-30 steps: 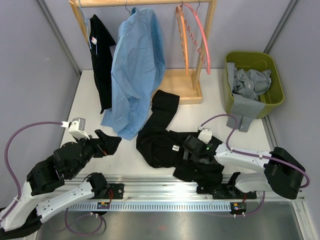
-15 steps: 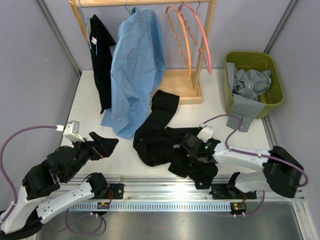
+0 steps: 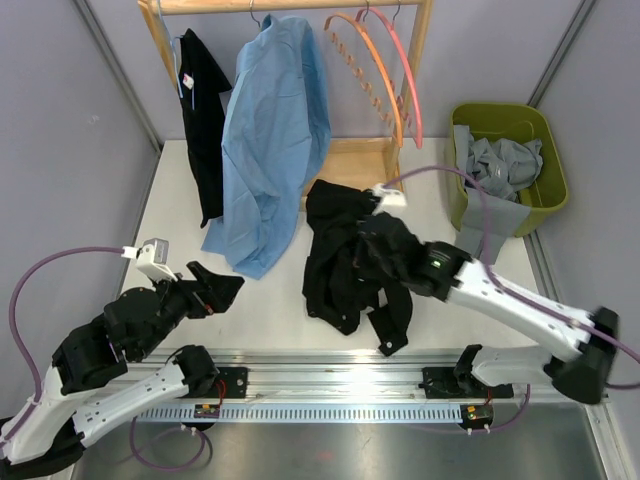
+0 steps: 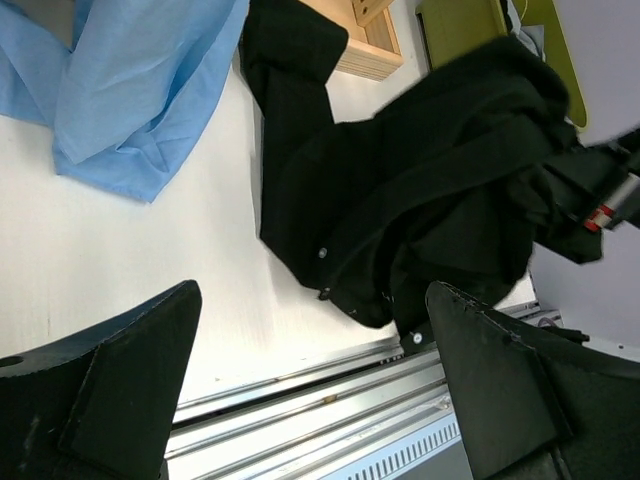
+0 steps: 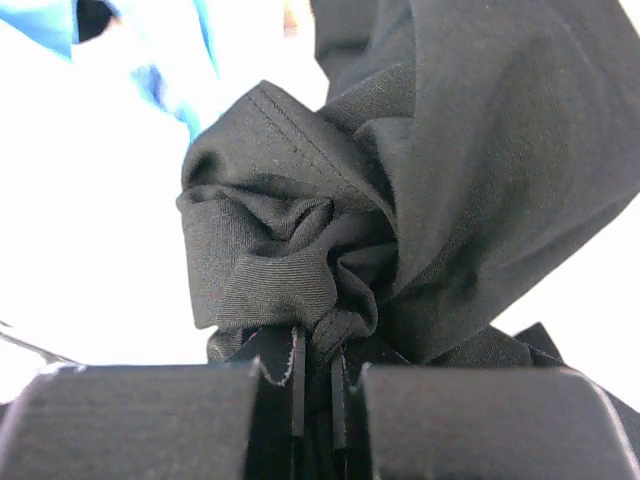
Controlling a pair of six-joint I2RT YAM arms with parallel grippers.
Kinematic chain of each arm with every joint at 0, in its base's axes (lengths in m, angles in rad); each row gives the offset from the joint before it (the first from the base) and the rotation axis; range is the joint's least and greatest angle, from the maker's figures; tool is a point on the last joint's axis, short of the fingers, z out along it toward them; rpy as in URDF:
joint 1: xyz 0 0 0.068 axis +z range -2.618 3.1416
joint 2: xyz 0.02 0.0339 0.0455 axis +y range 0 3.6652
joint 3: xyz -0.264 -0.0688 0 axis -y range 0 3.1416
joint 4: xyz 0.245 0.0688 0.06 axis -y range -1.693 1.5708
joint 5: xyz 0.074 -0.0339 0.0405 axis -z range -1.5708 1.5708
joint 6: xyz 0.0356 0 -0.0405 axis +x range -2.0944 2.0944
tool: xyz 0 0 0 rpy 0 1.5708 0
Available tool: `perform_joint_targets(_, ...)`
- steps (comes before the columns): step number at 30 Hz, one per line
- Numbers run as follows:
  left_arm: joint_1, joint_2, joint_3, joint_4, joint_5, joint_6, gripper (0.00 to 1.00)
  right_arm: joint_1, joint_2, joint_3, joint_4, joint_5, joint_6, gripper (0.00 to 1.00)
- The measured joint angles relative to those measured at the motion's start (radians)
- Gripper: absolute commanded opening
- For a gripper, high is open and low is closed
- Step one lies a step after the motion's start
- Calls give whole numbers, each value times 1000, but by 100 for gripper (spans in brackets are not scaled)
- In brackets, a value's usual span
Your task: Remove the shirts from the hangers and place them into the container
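1. The left gripper [image 3: 215, 285] hovers high over the near left part of the white tabletop [image 3: 180, 220]. It holds nothing, and its two black fingers [image 4: 130, 380] are spread wide apart in the left wrist view.
2. The right gripper [image 5: 318, 370] is clenched on a wad of a crumpled black fabric shirt [image 3: 345, 270]. Its jaws are almost together, with folds of cloth pinched between them.
3. This black shirt is bunched around the right gripper near the middle of the table. One end trails toward the near edge, and one sleeve reaches toward the shallow wooden tray [image 3: 360, 170] of the rack.
4. A light blue long-sleeved shirt [image 3: 275, 130] hangs from the wooden rack rail [image 3: 300, 5], its lower end resting on the table just left of the black shirt.
5. A second black shirt [image 3: 205, 110] hangs at the left end of the rail.
6. An arched orange plastic hanger [image 3: 375, 70] and an arched pink plastic hanger [image 3: 408, 75] hang bare at the right end of the rail.
7. An olive-green rectangular plastic tub [image 3: 545, 150] stands at the far right. A grey shirt [image 3: 500, 165] lies inside it, with one part draped over the near rim onto the table.
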Motion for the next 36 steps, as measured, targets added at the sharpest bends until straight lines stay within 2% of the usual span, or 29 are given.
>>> perform_joint_targets(8,0,-18,0,-11,1,-5,99,6,609,347,13,-123,-144,0)
perform_joint_targets(10,0,-35,0,-23,0,-8,99,7,713,408,1,-130,-155,9)
perform_joint_targets(12,0,-52,1,-35,-2,-11,99,7,806,464,-26,-129,-148,59)
perform_joint_targets(14,0,-66,2,-43,-3,-15,99,7,874,498,-50,-122,-137,99)
perform_joint_targets(22,0,-93,3,-78,-10,-25,99,22,927,479,-198,6,-23,99)
perform_joint_targets(29,0,-93,3,-77,-11,-25,99,24,929,388,-144,17,46,99)
perform_joint_targets(31,0,-93,3,-78,-10,-26,99,20,918,359,-100,2,54,87)
perform_joint_targets(32,0,-93,3,-78,-10,-26,99,17,912,343,-74,-8,59,73)
perform_joint_targets(33,0,-93,3,-79,-10,-26,99,14,906,326,-45,-19,63,64)
perform_joint_targets(34,0,-93,3,-79,-10,-26,99,13,906,309,-10,-32,68,51)
perform_joint_targets(35,0,-93,3,-79,-10,-26,99,9,905,291,19,-35,69,20)
perform_joint_targets(36,0,-93,3,-79,-10,-26,99,4,898,272,52,-43,67,14)
